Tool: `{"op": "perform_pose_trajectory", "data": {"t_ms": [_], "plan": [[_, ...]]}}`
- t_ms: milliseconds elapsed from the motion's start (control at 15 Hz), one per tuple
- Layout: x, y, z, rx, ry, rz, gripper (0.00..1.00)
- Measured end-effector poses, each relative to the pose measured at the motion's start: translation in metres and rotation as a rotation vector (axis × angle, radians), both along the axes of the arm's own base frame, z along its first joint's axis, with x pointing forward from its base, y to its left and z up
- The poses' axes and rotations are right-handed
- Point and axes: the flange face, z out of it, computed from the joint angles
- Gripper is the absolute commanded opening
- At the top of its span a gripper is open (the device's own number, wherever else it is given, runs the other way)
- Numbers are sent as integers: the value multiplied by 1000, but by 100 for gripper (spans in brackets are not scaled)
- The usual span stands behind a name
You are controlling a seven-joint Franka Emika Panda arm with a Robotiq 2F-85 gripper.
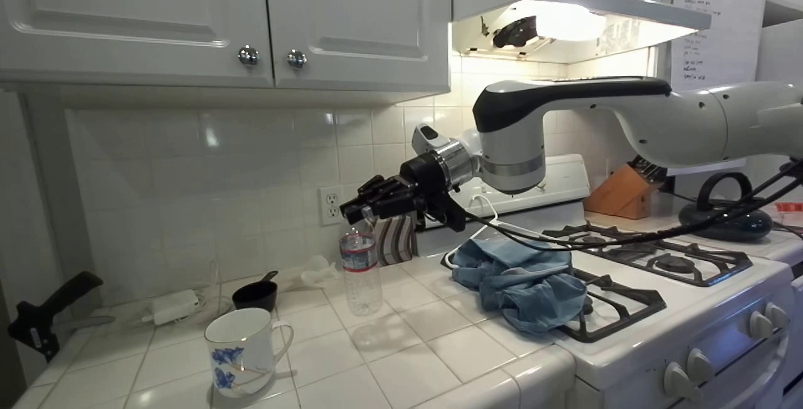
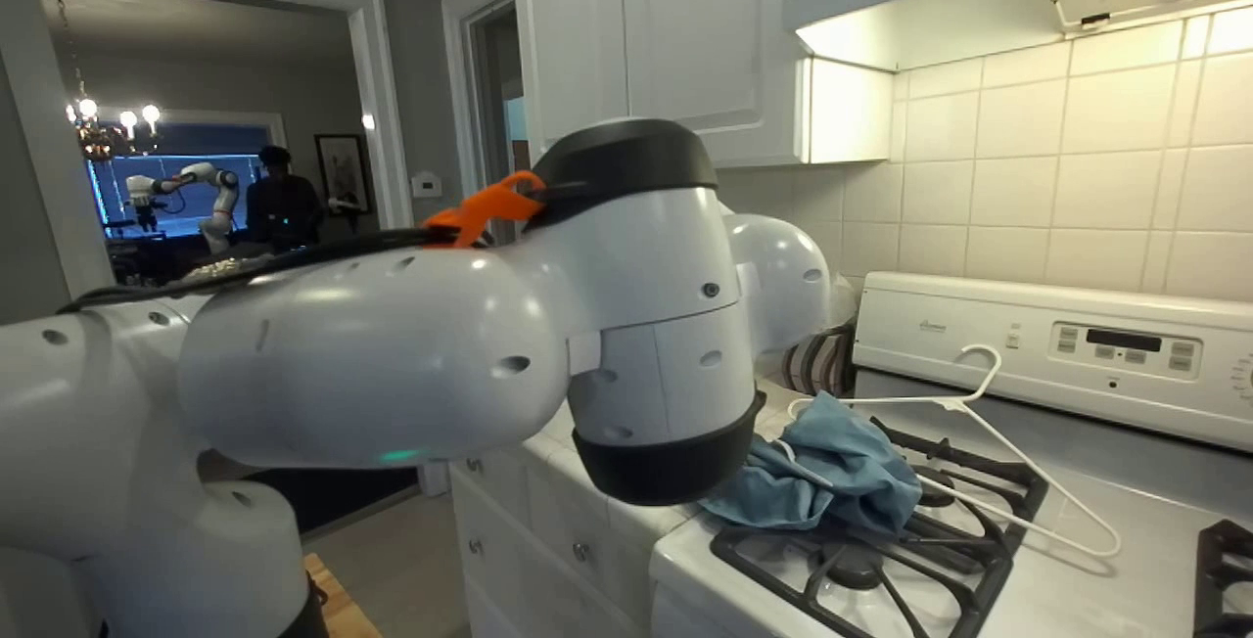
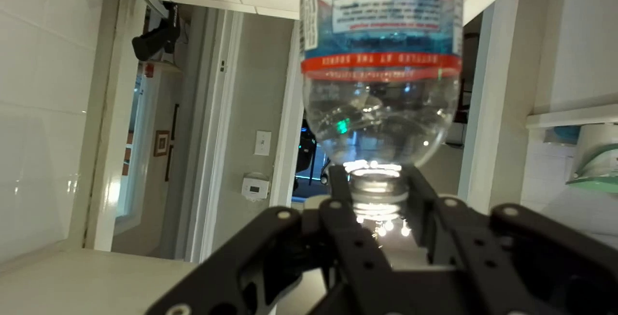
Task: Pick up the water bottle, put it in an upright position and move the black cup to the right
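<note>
A robot gripper (image 3: 376, 187) clasps a water bottle (image 1: 362, 283) by the neck at a white tiled counter (image 1: 433, 316), its fingers (image 3: 341, 187) clamped on either side of the plastic. The bottle is upright, its red-edged label (image 3: 381, 20) showing; whether the base touches the tiles cannot be told. To its left sits a black cup (image 1: 255, 298), well apart from the gripper, with a white mug (image 1: 243, 359) painted in blue flowers on the near side. At right, in both exterior views, a blue cloth (image 1: 521, 283) lies partly over a white stove (image 1: 690, 313). Farther right are a knife block (image 1: 621, 194) and a dark kettle (image 1: 724, 221). Through a doorway (image 2: 374, 80), in an exterior view, a person (image 2: 282, 198) in dark clothing appears beside a second robot arm (image 2: 221, 200).
</note>
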Motion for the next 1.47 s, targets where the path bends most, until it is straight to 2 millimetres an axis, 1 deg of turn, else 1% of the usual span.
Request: {"op": "perform_pose_trajectory", "data": {"t_ms": [267, 467, 667, 1067, 1467], "plan": [[15, 12, -18, 25, 7, 43, 8], [21, 16, -23, 68, 19, 71, 8], [24, 12, -28, 124, 39, 100, 8], [28, 0, -49, 200, 105, 115, 8], [32, 6, -69, 210, 142, 135, 8]]}}
